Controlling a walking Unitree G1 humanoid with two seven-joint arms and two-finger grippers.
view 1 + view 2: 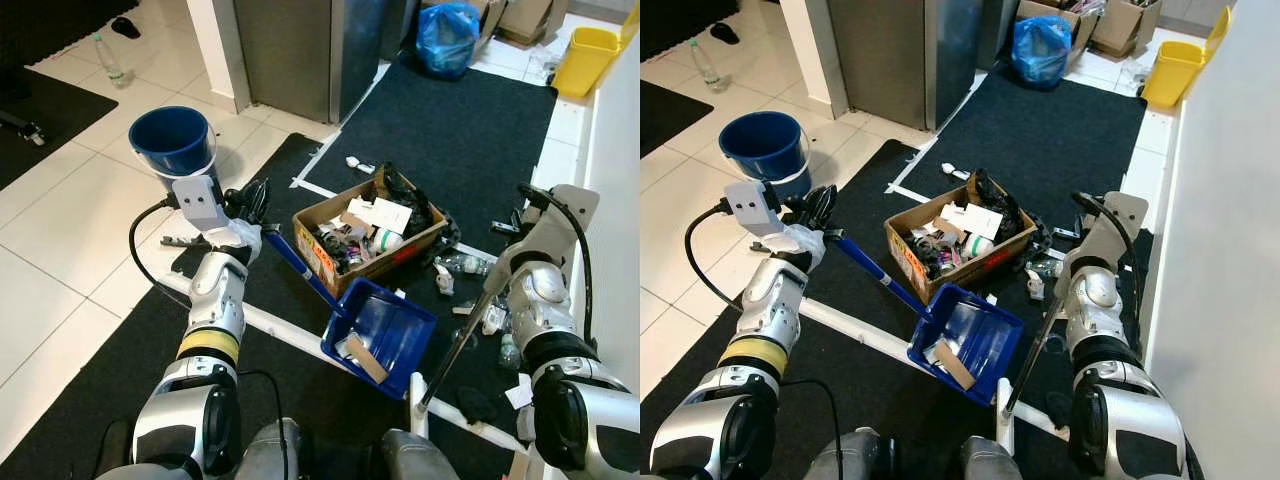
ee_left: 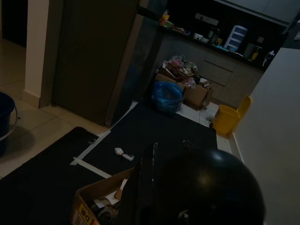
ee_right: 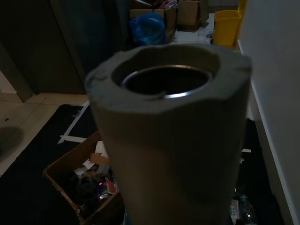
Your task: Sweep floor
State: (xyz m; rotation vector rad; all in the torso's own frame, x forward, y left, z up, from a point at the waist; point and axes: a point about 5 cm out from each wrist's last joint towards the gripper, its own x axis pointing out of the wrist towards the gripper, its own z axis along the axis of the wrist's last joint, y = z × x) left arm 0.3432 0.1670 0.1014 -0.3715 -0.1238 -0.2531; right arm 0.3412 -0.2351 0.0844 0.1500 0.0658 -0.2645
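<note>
Blue dustpan (image 1: 385, 335) is held by its long blue handle (image 1: 300, 270) in the left hand (image 1: 250, 205), fingers closed around the handle's top end. Pan is seen down on the black mat (image 1: 450, 130), just in front of the cardboard box (image 1: 365, 240), with some debris already in it, a brown cardboard scrap and a pale piece included.

Broom stick (image 1: 462, 340) is gripped by the right hand (image 1: 525, 225); the wrist view looks straight down the hollow top of the stick. Finger closure cannot be told exactly from the pictures, but the stick is judged to be held. Its lower end is seen on the mat by the white tape line (image 1: 290, 335), near the pan's right corner.

Progress, as judged: partly done. Some litter is collected in the pan. Left on the floor: plastic bottles and wrappers (image 1: 465, 265) scattered right of the box, plus a small white object (image 1: 358, 163) further up the mat. Pan not yet emptied; blue bucket (image 1: 172, 140) stands on the tiles beyond the left hand.
</note>
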